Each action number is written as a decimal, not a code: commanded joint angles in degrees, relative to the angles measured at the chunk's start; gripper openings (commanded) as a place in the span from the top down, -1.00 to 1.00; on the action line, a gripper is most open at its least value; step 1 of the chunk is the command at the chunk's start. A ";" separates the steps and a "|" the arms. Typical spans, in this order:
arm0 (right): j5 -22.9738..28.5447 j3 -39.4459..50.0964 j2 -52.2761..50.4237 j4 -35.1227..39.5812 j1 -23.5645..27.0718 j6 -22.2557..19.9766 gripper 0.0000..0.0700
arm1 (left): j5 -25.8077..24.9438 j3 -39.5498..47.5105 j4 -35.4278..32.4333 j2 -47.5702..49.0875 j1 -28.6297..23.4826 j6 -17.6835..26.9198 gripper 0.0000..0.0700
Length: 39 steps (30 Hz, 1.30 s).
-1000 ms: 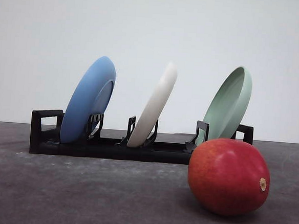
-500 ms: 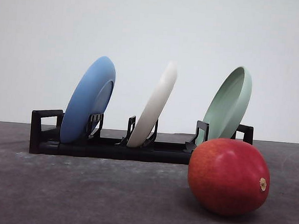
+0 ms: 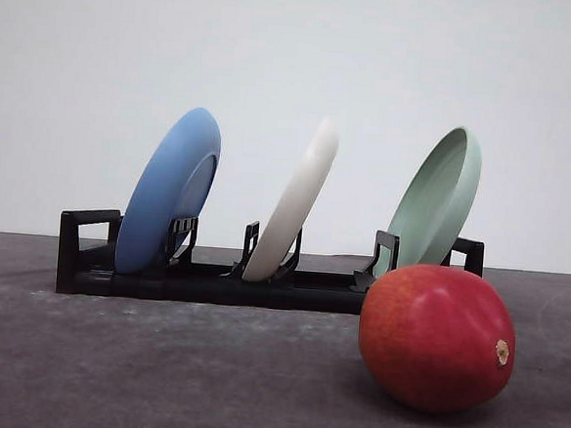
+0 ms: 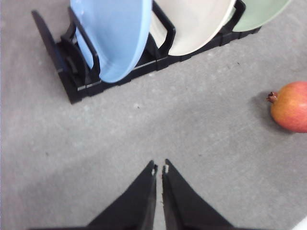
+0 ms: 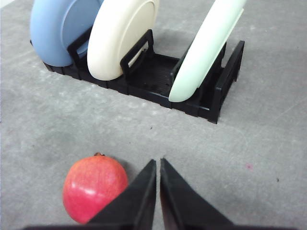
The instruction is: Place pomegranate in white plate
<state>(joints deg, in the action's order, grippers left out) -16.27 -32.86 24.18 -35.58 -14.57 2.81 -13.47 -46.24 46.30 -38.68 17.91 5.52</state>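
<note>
The pomegranate (image 3: 437,337) is a glossy red fruit lying on the grey table, in front of the right end of a black rack (image 3: 212,279). The white plate (image 3: 293,200) stands on edge in the rack's middle slot. In the left wrist view my left gripper (image 4: 159,168) is shut and empty over bare table, with the white plate (image 4: 192,24) beyond it and the pomegranate (image 4: 290,107) off to one side. In the right wrist view my right gripper (image 5: 158,164) is shut and empty well away from the pomegranate (image 5: 95,187), and the white plate (image 5: 120,38) stands farther off.
A blue plate (image 3: 169,191) stands in the rack's left slot and a pale green plate (image 3: 435,200) in its right slot, just behind the fruit. Open grey table (image 3: 157,372) lies in front of the rack.
</note>
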 commanded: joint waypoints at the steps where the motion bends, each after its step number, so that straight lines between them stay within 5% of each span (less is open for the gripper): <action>1: 0.19 -1.09 0.03 0.90 -0.22 -0.73 0.61 | -0.11 -1.36 -1.26 -0.24 0.36 1.57 0.25; 3: 0.17 -1.09 0.02 1.24 -0.22 -0.72 0.20 | -0.13 -1.61 -1.52 -0.24 0.58 1.55 -0.35; 5: 0.16 -1.11 0.02 1.30 -0.22 -0.70 -0.02 | -0.13 -1.98 -1.57 -0.29 1.00 1.57 -0.34; 18: -0.27 -1.14 0.02 2.60 -0.24 -0.59 -0.03 | 0.58 -2.16 -11.38 -6.00 12.94 5.88 -0.34; 33: -0.27 -1.36 0.02 3.37 -0.24 -0.42 -0.03 | 10.49 -2.21 -47.50 -29.74 24.90 5.53 -0.32; 39: -0.27 -1.35 0.02 3.37 -0.24 -0.42 -0.03 | 14.20 -5.34 -55.11 -40.76 26.81 2.32 -0.32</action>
<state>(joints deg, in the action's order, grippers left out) -16.45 -32.99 24.14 -32.75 -14.57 2.74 0.10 -50.17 -7.68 -77.79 44.09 9.44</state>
